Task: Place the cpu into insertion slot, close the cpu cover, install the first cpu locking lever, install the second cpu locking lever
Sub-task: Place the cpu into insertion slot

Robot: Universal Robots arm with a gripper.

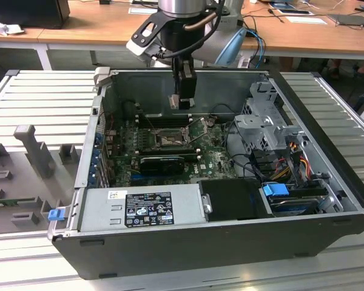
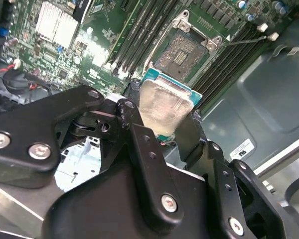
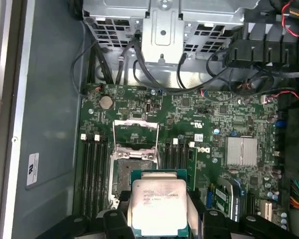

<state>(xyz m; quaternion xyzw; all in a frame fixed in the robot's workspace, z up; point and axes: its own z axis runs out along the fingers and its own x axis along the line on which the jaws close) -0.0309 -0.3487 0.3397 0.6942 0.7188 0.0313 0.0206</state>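
My gripper (image 1: 182, 102) hangs inside the open computer case, a little above the green board and toward its back wall. It is shut on the cpu (image 3: 158, 199), a flat square chip with a tan-grey metal face, held by two opposite edges between the black fingers (image 2: 131, 110). In both wrist views the insertion slot (image 3: 131, 172) lies just beyond the chip, its dark grey centre bare. The cpu cover (image 3: 135, 122), a thin silver frame, stands swung up at the slot's far side. In the second wrist view the cpu (image 2: 164, 104) hovers short of the insertion slot (image 2: 184, 52).
Long black memory slots (image 3: 92, 169) flank the socket on both sides. A silver heat sink (image 3: 241, 151) sits on the board. A metal drive cage (image 1: 261, 121) with cables fills the exterior view's right. The power supply (image 1: 142, 209) spans the case's front.
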